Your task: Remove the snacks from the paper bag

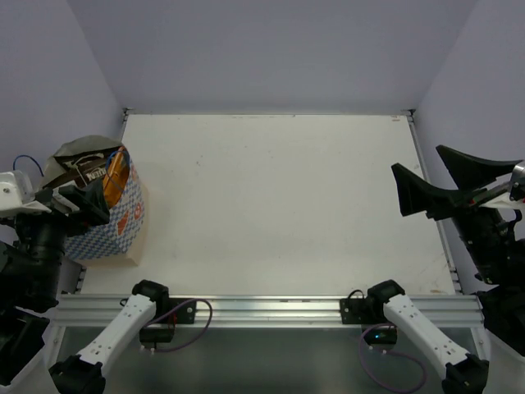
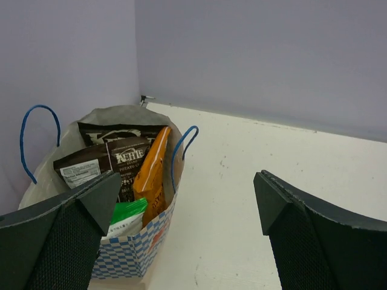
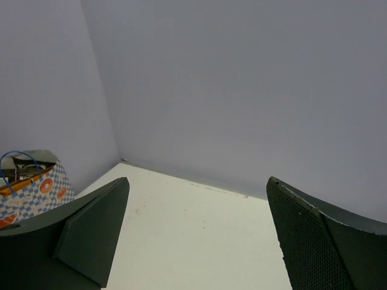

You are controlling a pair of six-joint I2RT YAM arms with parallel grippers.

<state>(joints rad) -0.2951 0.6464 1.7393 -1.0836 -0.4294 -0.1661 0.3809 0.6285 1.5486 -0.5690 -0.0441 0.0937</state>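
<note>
The paper bag (image 1: 123, 226) stands upright at the table's left edge, blue-and-white checked with blue string handles; it also shows in the left wrist view (image 2: 130, 257) and, small, in the right wrist view (image 3: 42, 187). Inside it stand two dark brown packets (image 2: 124, 158) (image 2: 118, 132), an orange packet (image 2: 151, 172) and a green-and-white packet (image 2: 126, 214). My left gripper (image 1: 82, 199) (image 2: 187, 181) is open and empty, well above the bag and short of it, on its near side. My right gripper (image 1: 417, 162) (image 3: 196, 181) is open and empty, raised over the table's right side.
The white table (image 1: 279, 205) is walled by grey panels on the left, back and right. An aluminium rail (image 1: 262, 310) with both arm bases runs along the near edge.
</note>
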